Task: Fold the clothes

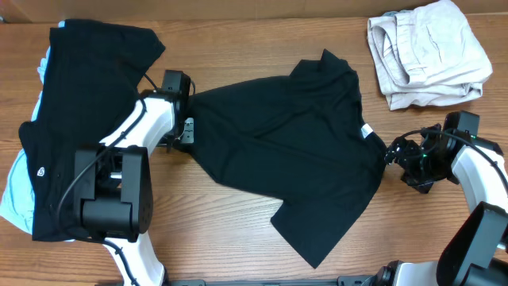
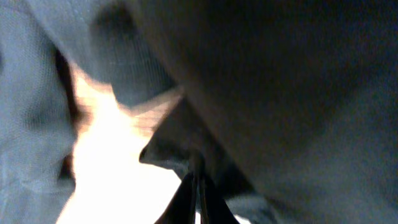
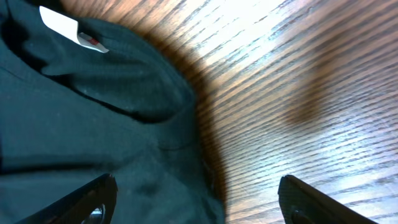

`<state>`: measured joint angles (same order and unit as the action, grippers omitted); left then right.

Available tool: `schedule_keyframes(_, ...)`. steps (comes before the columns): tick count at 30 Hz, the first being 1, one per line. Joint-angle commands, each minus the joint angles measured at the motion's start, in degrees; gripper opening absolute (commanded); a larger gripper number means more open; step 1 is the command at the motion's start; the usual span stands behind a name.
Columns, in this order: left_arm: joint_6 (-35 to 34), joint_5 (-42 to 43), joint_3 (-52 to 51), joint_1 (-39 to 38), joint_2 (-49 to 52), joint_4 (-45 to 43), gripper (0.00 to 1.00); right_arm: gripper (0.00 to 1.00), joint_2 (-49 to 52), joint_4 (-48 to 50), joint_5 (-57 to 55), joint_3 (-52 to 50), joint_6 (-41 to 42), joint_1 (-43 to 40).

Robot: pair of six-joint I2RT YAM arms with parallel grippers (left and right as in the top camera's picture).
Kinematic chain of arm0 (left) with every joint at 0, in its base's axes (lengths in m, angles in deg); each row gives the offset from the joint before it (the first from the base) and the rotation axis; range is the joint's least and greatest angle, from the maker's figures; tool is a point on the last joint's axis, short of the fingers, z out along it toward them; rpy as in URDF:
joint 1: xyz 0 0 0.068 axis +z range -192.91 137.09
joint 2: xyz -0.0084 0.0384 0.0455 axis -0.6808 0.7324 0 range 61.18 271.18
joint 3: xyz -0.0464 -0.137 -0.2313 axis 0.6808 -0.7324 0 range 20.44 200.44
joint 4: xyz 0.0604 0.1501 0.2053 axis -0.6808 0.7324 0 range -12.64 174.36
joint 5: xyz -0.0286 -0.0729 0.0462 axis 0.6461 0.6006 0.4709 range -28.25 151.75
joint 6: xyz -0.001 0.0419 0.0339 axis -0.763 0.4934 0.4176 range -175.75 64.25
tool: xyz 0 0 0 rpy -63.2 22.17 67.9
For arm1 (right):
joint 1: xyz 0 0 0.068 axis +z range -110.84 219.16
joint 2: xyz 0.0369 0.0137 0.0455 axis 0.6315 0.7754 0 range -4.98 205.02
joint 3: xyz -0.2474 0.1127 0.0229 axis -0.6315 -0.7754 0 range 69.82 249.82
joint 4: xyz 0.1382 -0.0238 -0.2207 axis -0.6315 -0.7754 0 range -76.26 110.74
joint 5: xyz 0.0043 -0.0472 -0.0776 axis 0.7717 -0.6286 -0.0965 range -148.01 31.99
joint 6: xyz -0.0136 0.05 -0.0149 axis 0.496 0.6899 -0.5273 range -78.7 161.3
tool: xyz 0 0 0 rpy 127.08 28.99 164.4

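Observation:
A black T-shirt (image 1: pixel 298 143) lies spread across the middle of the table, a small white tag (image 1: pixel 366 132) at its right edge. My left gripper (image 1: pixel 187 111) is shut on the shirt's left edge; in the left wrist view the closed fingers (image 2: pixel 198 186) pinch dark cloth (image 2: pixel 280 93). My right gripper (image 1: pixel 394 151) is open at the shirt's right edge. In the right wrist view its fingers (image 3: pixel 199 193) straddle the hem of the black cloth (image 3: pixel 93 124), next to the tag (image 3: pixel 68 26).
A pile of black shirts (image 1: pixel 79 103) lies at the far left over a pale blue garment (image 1: pixel 14 199). A folded white cloth sits at the back right. The table is wooden (image 1: pixel 214 230).

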<state>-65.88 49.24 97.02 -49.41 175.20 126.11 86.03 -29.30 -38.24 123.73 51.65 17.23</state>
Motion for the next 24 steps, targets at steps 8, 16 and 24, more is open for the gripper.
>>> schedule_keyframes(8, -0.17, 7.69, 32.00, 0.48, 0.55, 26.75, 0.04, 0.77, -1.42, -0.11, 6.62, 1.29, 0.76, 0.24)
schedule_keyframes(16, 0.20, 7.72, 47.80, 0.48, 0.55, 34.29, 0.04, 0.59, -2.40, -2.73, 8.63, 1.29, -0.07, 0.24)
schedule_keyframes(24, 0.31, 8.09, 51.95, 0.48, 0.52, 34.51, 0.04, 0.55, -10.51, -8.83, 6.12, 1.29, -1.84, 0.24)
